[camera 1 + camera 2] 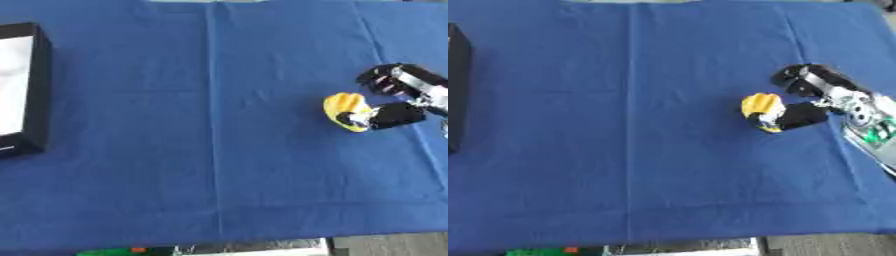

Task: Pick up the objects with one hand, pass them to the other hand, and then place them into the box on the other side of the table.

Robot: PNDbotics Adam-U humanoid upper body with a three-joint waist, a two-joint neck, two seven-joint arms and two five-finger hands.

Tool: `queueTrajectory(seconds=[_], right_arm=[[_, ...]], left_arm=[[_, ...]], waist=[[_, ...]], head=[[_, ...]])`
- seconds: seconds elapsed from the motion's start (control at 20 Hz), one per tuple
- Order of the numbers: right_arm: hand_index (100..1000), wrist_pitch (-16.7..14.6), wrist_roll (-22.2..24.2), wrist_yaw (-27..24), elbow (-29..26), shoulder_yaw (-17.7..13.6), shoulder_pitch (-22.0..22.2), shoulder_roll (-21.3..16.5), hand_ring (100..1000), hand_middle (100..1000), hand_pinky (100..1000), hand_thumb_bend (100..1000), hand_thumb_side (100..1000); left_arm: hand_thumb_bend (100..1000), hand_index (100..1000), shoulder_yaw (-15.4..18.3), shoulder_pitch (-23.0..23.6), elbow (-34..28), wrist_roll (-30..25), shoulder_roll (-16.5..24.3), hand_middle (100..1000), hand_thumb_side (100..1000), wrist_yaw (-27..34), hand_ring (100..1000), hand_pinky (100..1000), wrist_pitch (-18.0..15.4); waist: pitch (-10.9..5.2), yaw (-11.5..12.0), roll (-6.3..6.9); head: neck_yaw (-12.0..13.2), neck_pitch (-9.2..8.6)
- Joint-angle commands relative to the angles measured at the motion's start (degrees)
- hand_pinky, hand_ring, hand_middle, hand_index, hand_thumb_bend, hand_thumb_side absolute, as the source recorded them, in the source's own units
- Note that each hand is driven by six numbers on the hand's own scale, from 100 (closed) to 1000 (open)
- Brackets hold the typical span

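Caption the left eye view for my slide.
Right hand is open beside a yellow object; black box waits opposite.

Staged test bench, lab-like rather than domestic. Worktop (pixel 219 150) draped edge to edge in a creased blue cloth (pixel 623 75), a black box (pixel 26 90) with a white inside at the left edge. Below the cloth's near edge, grey floor (pixel 394 245) and a strip of silvery material (pixel 262 247).
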Motion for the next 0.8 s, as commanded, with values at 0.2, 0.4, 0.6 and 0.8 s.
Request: queueTrajectory(seconds=[0.2,0.4,0.6,0.8], right_arm=[[819,0.9,2.23,1.82,-0.85,-0.25,0.34,-1.61,787,778,800,570,377],[819,1.46,2.86,2.64,-0.85,-0.11,0.35,-1.49,787,777,803,563,370],[819,2.08,3.14,3.28,-0.85,-0.09,0.53,-1.48,787,777,805,554,363],[819,2.72,3.05,3.62,-0.85,-0.03,0.52,-1.41,788,777,807,543,354]], left_arm=[[100,757,0.58,-0.58,-0.32,0.19,0.81,629,654,-0.01,698,702,0.07],[100,756,0.58,-0.44,-0.29,0.23,0.71,627,656,0.02,698,702,0.11],[100,755,0.58,-0.31,-0.26,0.24,0.69,625,658,0.02,698,701,0.14],[100,754,0.52,-0.22,-0.24,0.2,0.58,625,655,0.0,699,703,0.13]], waist=[[-0.72,-0.08,0.34],[-0.7,-0.06,0.44],[-0.68,-0.09,0.49],[-0.57,-0.06,0.58]], head=[[-0.28,-0.1],[-0.39,-0.1],[-0.49,-0.1],[-0.62,-0.1]])
